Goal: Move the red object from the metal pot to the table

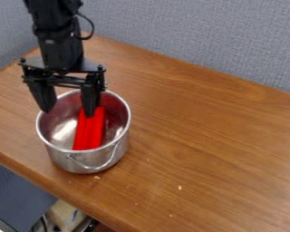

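Brown wood-grain table [220, 136] fills most of the camera view, grey wall behind. Left of centre, the metal pot [62, 149] holds the red object [91, 127], a ridged matte block leaning on the inside wall. Gripper [62, 101] hangs right over the rim, jaws spread wide, empty, probably lining up to grab.

No text, label, brand, number or sign can be read anywhere here; at this small, soft view, any fine print would likely be lost.
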Controlling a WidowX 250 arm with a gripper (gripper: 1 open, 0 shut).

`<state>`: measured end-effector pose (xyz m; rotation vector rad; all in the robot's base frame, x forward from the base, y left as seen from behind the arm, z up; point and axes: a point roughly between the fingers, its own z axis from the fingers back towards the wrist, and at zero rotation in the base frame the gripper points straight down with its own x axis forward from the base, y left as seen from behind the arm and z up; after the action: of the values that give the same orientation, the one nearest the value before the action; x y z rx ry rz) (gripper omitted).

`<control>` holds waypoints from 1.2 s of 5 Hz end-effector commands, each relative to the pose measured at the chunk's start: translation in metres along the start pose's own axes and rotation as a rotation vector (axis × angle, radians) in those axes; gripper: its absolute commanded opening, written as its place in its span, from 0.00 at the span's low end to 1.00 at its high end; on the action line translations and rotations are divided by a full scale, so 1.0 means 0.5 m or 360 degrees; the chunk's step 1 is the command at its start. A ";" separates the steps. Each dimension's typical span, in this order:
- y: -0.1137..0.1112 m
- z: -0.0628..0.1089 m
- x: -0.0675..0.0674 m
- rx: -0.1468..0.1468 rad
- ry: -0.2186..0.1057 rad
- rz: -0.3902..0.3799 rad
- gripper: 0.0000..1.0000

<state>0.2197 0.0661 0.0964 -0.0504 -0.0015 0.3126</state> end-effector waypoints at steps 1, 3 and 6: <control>-0.001 0.007 0.003 -0.0028 -0.0061 0.0017 1.00; -0.015 -0.010 -0.001 -0.0049 -0.0062 -0.0004 1.00; -0.026 -0.039 0.007 -0.0081 -0.0062 0.0005 1.00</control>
<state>0.2250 0.0562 0.0737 -0.0923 -0.0293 0.3202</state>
